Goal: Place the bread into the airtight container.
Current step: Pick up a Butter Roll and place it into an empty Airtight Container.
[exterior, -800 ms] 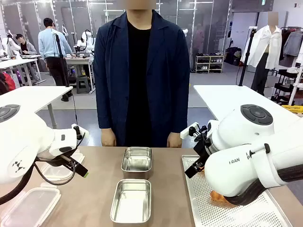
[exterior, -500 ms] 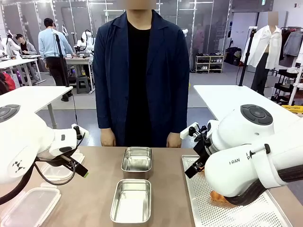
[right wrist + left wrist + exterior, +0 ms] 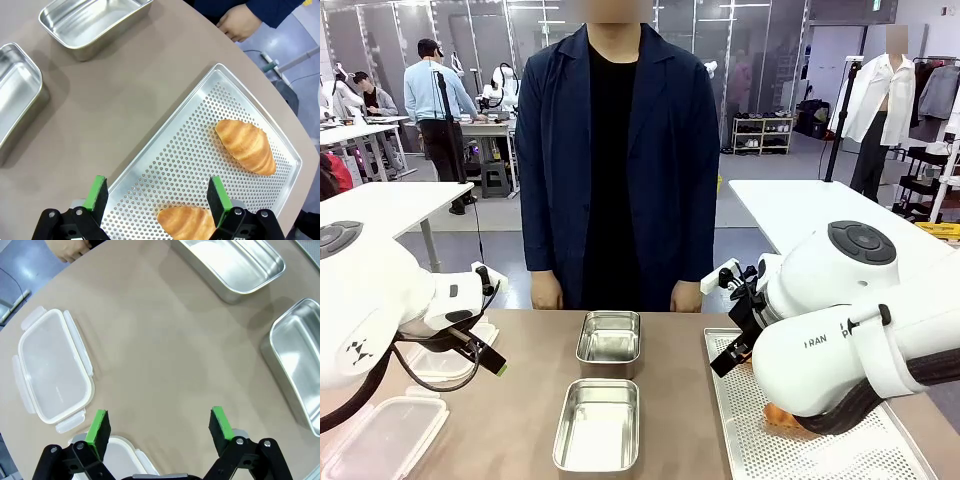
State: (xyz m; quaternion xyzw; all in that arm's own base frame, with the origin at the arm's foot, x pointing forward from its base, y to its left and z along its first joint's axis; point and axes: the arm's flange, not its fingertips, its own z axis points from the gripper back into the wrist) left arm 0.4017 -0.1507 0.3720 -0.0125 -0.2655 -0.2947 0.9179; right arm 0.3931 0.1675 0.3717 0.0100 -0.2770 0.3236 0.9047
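Right gripper spread wide, empty, over the tray, seemingly just above the nearer croissant; left gripper likewise spread over the surface.

Left claw, right claw — both spread.

We record bright, even overhead lighting in all three views. Beyond the left gripper, the polished rectangular steel containers show broad white glare on their floors and cast soft shadows on the matte tan tabletop. Ahead of the right gripper, the perforated silver metal tray reflects mildly. Wrist-view edges bow outward, and focus is sharp.
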